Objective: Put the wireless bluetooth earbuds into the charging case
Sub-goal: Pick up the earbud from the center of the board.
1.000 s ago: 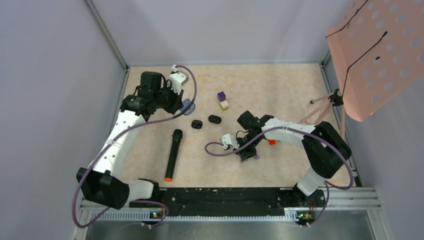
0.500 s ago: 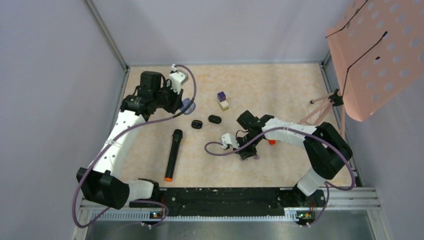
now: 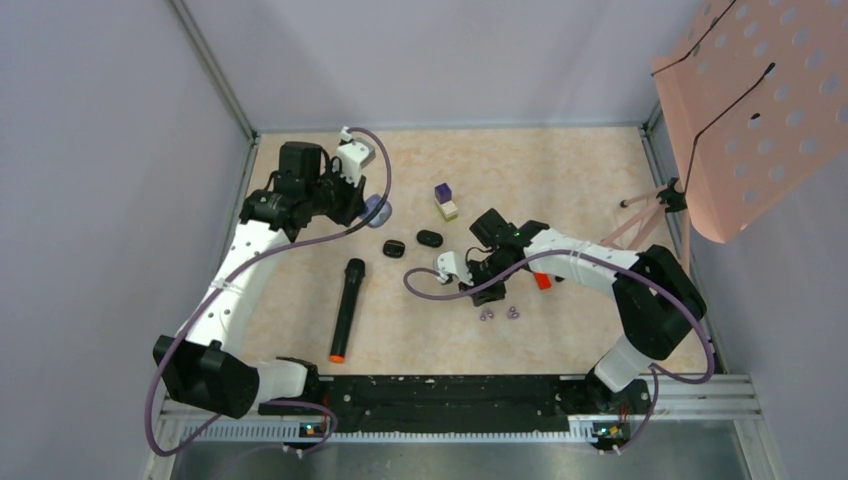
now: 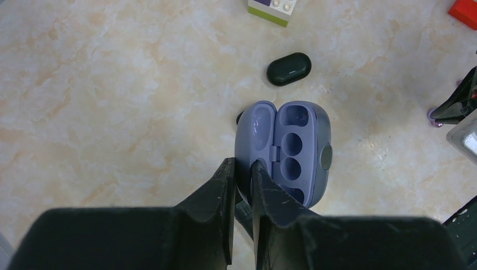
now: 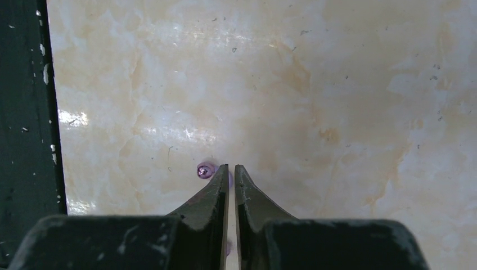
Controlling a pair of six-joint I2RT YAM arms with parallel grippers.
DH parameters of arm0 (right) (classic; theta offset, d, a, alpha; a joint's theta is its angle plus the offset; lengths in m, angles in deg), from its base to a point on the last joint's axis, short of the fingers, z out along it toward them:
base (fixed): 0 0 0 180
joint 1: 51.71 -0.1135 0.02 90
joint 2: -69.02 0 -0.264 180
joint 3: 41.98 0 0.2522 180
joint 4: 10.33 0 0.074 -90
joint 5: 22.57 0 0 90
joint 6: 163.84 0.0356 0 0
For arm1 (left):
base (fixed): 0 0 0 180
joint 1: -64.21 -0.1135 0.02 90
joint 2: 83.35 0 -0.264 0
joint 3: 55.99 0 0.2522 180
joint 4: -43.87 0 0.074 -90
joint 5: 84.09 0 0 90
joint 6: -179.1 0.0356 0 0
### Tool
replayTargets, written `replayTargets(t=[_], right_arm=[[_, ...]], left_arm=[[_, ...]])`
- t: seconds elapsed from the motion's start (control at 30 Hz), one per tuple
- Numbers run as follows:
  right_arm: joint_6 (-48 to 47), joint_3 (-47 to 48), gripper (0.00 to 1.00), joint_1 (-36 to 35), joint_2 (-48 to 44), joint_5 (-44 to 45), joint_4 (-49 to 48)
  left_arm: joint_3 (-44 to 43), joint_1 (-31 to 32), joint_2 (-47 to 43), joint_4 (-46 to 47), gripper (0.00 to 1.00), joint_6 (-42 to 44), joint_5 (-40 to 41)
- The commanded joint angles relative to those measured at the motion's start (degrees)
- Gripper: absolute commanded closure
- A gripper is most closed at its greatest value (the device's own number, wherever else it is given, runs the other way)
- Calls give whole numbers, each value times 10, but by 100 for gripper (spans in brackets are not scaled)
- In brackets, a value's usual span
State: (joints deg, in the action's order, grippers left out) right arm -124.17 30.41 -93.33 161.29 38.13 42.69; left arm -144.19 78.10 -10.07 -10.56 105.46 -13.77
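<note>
Squarely in left end effector [image 4: 243,163] — charging case [image 4: 293,147]

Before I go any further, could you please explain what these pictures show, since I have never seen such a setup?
Two robot arms are bolted at the near edge of a table. One picture looks down from above; the other two come from a camera on each wrist. The left gripper is closed on the lid edge of an open charging case, its sockets empty. Two black closed cases lie nearby on the table, with a microphone and small blocks. The right gripper is closed, apparently on nothing, beside a tiny purple earbud.
</note>
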Motion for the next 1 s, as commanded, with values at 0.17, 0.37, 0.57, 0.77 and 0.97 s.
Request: replayTargets(t=[0.17,0.37,0.57,0.77,0.97], right_arm=[[-45,20,93,-8,22,28,18],[-59,24,92,-8,33,28,33],[-65,23,92,-9,41,30,40],[-66,24,92,-8,47,28,45],[-83,12,93,-12,49,35,44]], left_arm=[[0,-5,-1,21,100,-8,-10],[1,-9,-2,22,100,-8,-8],[2,-11,-2,22,100,-9,-8],[2,-13,-1,24,100,-10,-9],[2,-14,0,24,100,-11,-8]])
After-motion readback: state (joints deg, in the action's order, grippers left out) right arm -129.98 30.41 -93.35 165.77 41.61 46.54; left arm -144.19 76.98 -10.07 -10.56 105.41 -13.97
